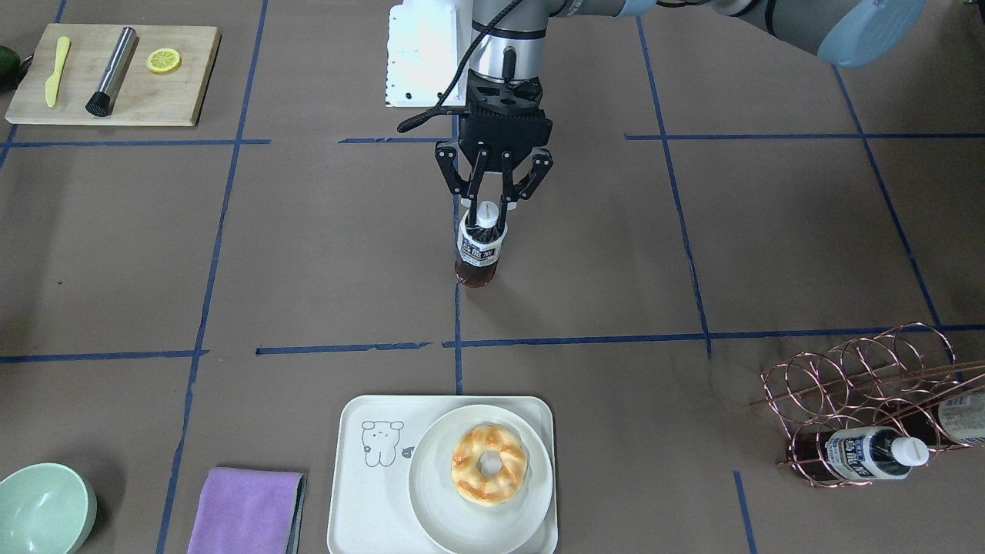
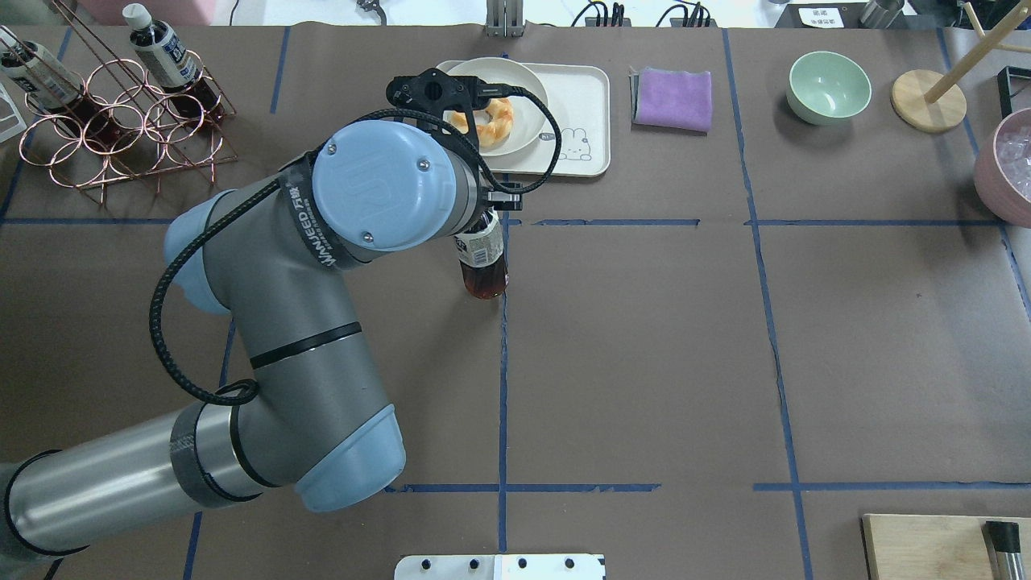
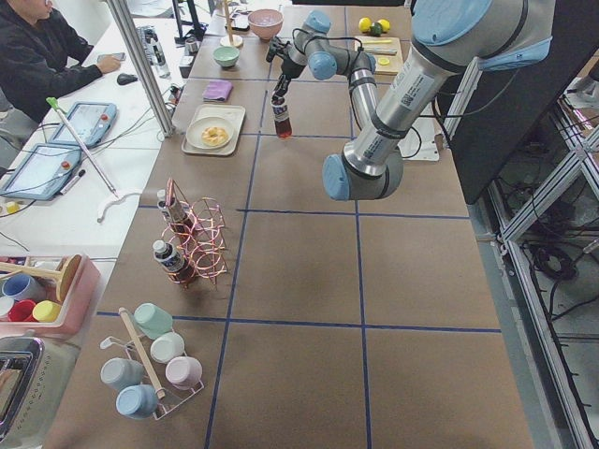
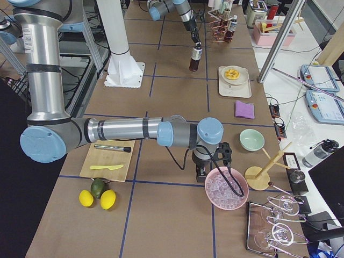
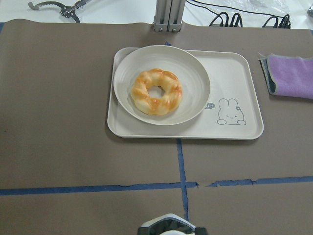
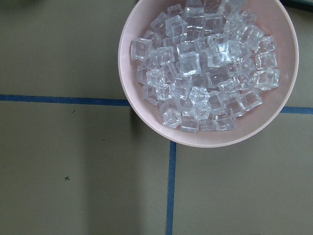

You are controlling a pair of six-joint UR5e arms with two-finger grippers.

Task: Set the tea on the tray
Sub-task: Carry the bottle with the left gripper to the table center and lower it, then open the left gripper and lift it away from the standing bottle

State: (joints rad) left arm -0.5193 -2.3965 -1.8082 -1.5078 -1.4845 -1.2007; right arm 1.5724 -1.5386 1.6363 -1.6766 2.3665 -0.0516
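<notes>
- Progress: tea (image 1: 479,250) is grasped but not yet on tray (image 1: 355,500); the carry and the set-down remain.
- Location, front-facing view: the bottle is near mid-table, upright with a slight lean, over a blue tape line (image 1: 458,369). The tray lies well apart at its 6 o'clock. Whether the bottle's base touches the table cannot be told.
- Tray: a round plate (image 1: 427,477) with a doughnut (image 1: 469,462) fills its 3 o'clock side. Bare floor shows at 9 o'clock by the dog drawing, which I judge the likely landing spot.
- Left gripper (image 1: 487,218): points down at a slant, fingers closed on the bottle's neck at the white cap.
- Left arm: enters from 1 o'clock, wrist tilted.
- Right gripper (image 4: 203,173): hangs over a pink bowl of ice (image 6: 200,139); its fingers are open.
</notes>
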